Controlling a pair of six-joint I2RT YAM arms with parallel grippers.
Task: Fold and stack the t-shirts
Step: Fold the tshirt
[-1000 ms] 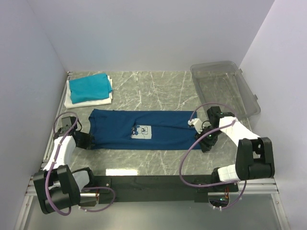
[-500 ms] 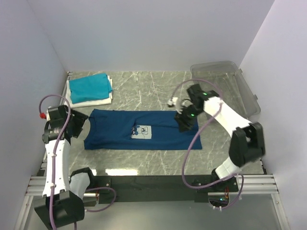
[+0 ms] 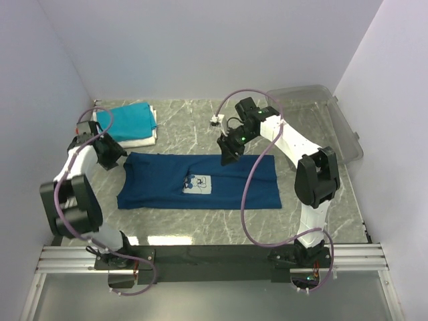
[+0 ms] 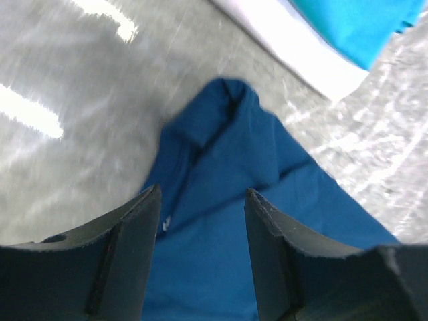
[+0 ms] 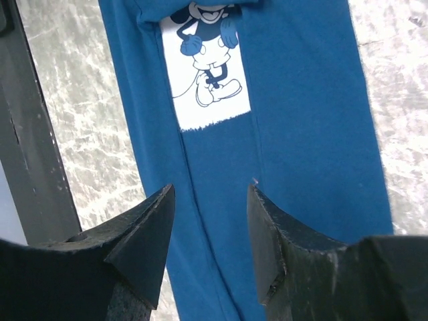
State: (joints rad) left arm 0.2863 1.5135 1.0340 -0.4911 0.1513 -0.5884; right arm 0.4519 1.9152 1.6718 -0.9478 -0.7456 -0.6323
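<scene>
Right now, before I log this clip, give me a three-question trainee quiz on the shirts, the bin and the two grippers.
1. True or false: the folded teal t-shirt lies on top of the folded white t-shirt.
2. Where does the clear plastic bin sit? A: far right corner. B: far left corner. C: near edge, between the arm bases.
3. Fill in: by the long navy blue t-shirt with its cartoon-mouse print, the left gripper and the right gripper both have jaws ____, gripping nothing.

Key: 1 true; 2 A; 3 open.
</scene>
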